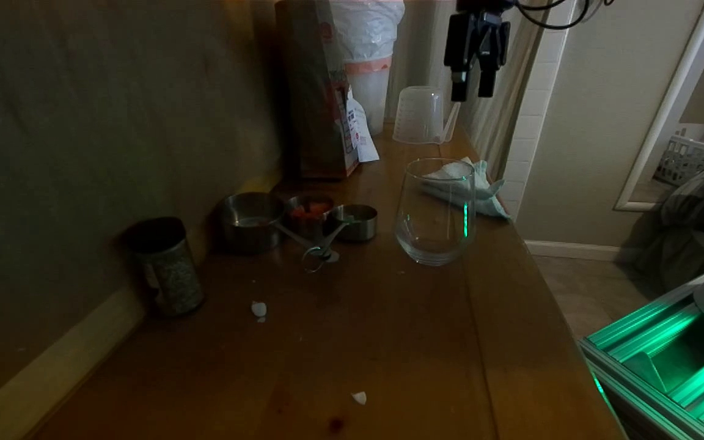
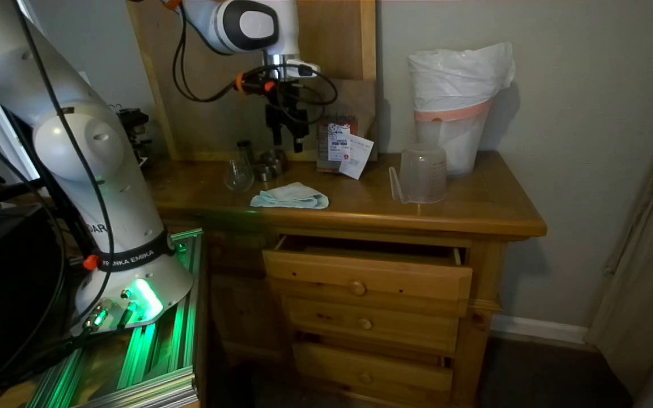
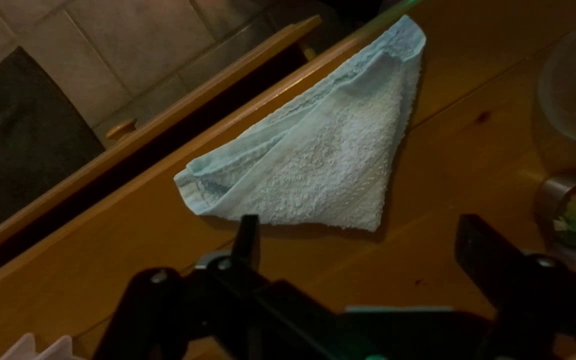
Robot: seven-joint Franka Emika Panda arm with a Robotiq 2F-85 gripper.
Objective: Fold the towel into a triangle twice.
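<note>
The pale blue-green and white towel (image 3: 328,150) lies on the wooden table as a roughly triangular fold in the wrist view. Layered edges show along its long side, near the table's front edge. It also shows in both exterior views (image 1: 487,192) (image 2: 291,196), partly seen through the glass in one of them. My gripper (image 3: 358,222) is open and empty, its fingers apart. It hangs pointing down above the table, clear of the towel, in both exterior views (image 1: 473,91) (image 2: 287,141). In the wrist view the towel's blunt corner lies just beyond and between the fingertips.
A stemless glass (image 1: 434,244) stands beside the towel, with metal measuring cups (image 1: 355,223) and a dark-lidded jar (image 1: 172,275) near the wall. A paper bag (image 2: 326,153), clear plastic jug (image 2: 423,175) and lined bin (image 2: 454,130) stand farther along. The top drawer (image 2: 366,277) is partly open.
</note>
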